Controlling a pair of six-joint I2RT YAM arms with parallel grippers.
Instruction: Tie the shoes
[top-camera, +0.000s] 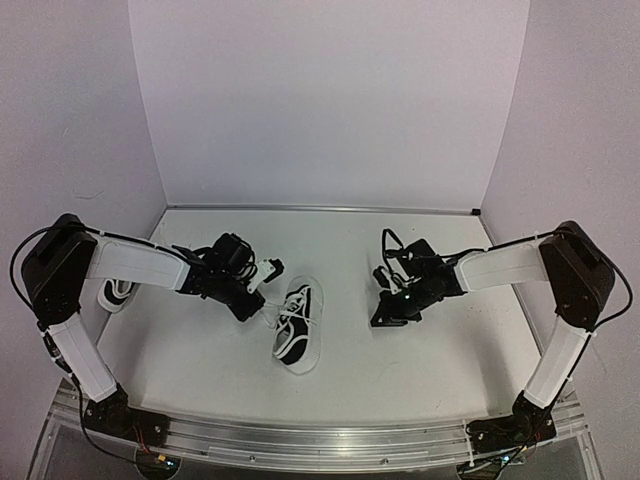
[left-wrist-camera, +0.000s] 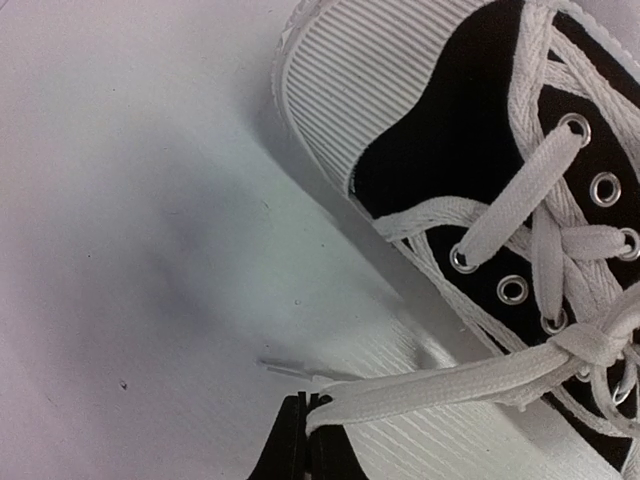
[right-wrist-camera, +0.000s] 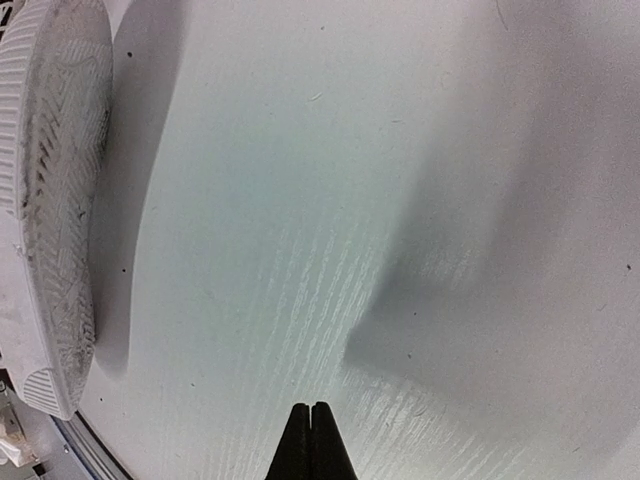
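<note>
1. The centre sneaker (top-camera: 297, 330) lies on the white table (top-camera: 420, 370) between the two arms, just beside the left gripper (top-camera: 255, 308) and well apart from the right gripper (top-camera: 380, 320).
2. Close up, this sneaker (left-wrist-camera: 450, 130) has black canvas, a white ribbed toe cap (left-wrist-camera: 350, 80), silver eyelets (left-wrist-camera: 513, 290) and flat white woven laces crossing up its front.
3. The laces gather in a knot-like crossing (left-wrist-camera: 590, 345) near the right edge of the left wrist view.
4. One lace (left-wrist-camera: 440, 385) runs from that crossing straight to the left gripper (left-wrist-camera: 305, 440).
5. The left gripper's jaws are pressed together on the end of this lace, and its clear aglet (left-wrist-camera: 285, 368) pokes out just past the fingertips.
6. The right gripper (right-wrist-camera: 312, 440) has its jaws fully together with nothing between them, its tips low over bare table.
7. A white sneaker sole (right-wrist-camera: 50, 200) runs along the left edge of the right wrist view, its tread scuffed and grey with dirt; that view does not settle which sneaker it belongs to.
8. The second sneaker (top-camera: 118, 292) sits at the far left of the table, partly hidden under the left arm; only its white and black edge shows.
</note>
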